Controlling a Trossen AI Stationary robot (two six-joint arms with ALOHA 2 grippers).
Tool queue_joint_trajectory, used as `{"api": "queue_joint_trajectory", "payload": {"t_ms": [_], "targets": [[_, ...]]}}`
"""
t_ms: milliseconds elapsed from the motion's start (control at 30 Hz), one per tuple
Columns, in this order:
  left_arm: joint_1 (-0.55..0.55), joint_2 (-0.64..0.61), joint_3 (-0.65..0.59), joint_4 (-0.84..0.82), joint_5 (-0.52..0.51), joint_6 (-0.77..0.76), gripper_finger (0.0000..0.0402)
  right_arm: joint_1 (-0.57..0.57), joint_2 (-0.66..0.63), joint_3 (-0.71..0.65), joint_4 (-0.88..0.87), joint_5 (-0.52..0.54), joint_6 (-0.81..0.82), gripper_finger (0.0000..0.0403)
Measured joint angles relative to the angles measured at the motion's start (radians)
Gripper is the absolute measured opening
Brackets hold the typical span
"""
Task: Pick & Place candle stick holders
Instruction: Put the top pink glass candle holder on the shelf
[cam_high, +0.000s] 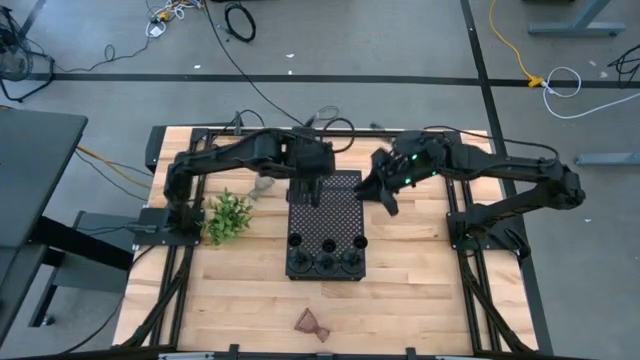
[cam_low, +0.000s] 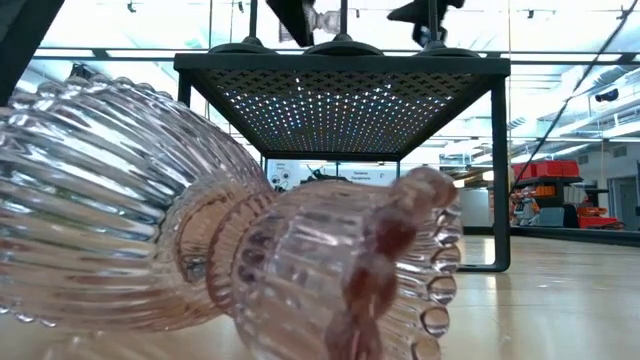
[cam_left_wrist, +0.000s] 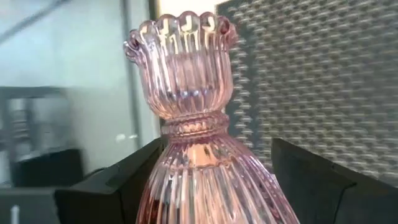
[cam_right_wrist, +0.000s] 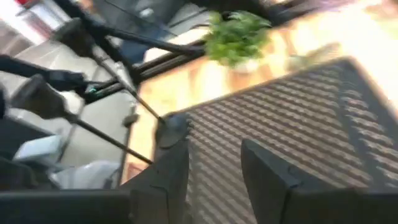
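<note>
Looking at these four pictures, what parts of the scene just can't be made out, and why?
- High view: the left gripper and the pink glass cup it holds are hidden under the arm.
- Low view: the fallen glass cup fills the lower left of the frame, hiding part of the table behind.
- Right wrist view: blurred; the perforated tray and plant sprig lack detail.
- High view: items on the tray's near end are too small to identify.

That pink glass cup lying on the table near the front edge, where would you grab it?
At the narrow waist of the pink glass cup, coming straight down from above. It lies on its side on the table, apart from the tray, and both flared ribbed ends look too wide and slippery.
</note>
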Motion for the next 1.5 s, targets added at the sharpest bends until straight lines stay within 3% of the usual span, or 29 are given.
{"api": "queue_joint_trajectory", "payload": {"t_ms": [100,433,567,767,1067,1200,1500], "targets": [[0.023,-0.033,0.0,0.029,0.094,-0.02,0.0285,0.002,-0.014,0.004,-0.024,0.06,0.001,0.0139],[0.143,-0.201,-0.002,0.108,0.373,-0.045,0.0285,0.033,-0.018,-0.041,-0.111,0.117,-0.007,0.0121],[0.189,-0.279,-0.075,0.208,0.48,-0.022,0.0285,0.031,-0.019,-0.078,-0.119,0.119,0.0,0.0113],[0.265,-0.461,-0.391,0.465,0.583,-0.019,0.0285,0.032,-0.019,-0.118,-0.124,0.128,0.028,0.0101],[0.36,-0.714,-1.01,1.094,0.759,-0.072,0.0285,0.045,-0.019,-0.123,-0.129,0.18,0.03,0.0092],[0.383,-0.749,-1.221,1.382,0.81,-0.108,0.0285,0.044,-0.019,-0.123,-0.135,0.22,0.03,0.0091],[0.421,-0.747,-1.576,1.921,0.81,-0.228,0.0285,0.044,-0.019,-0.123,-0.165,0.29,0.056,0.0091]]}}
